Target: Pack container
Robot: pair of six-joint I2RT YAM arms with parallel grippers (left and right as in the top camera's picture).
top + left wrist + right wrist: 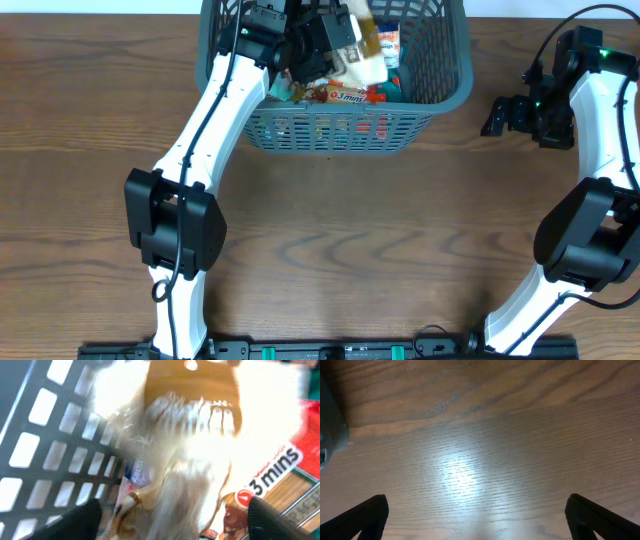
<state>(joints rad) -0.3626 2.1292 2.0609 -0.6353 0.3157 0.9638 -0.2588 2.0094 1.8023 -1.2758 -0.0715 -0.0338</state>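
The container [340,135], a dark grey lattice basket, stands at the back middle of the table and holds several packets. My left gripper [335,40] is inside it, above the packets. In the left wrist view its fingers [172,520] are wide apart, and a blurred white and brown packet [190,435] lies between and beyond them. I cannot tell whether the fingers touch it. The same packet shows in the overhead view [362,50]. My right gripper [497,115] is open and empty over bare wood to the right of the container [330,430].
A red packet marked "3 mins" [345,95] lies in the container under the white and brown packet, and also shows in the left wrist view [275,470]. The basket's lattice wall [45,435] is close on the left gripper's left. Wooden table [480,435] lies under the right gripper [477,520].
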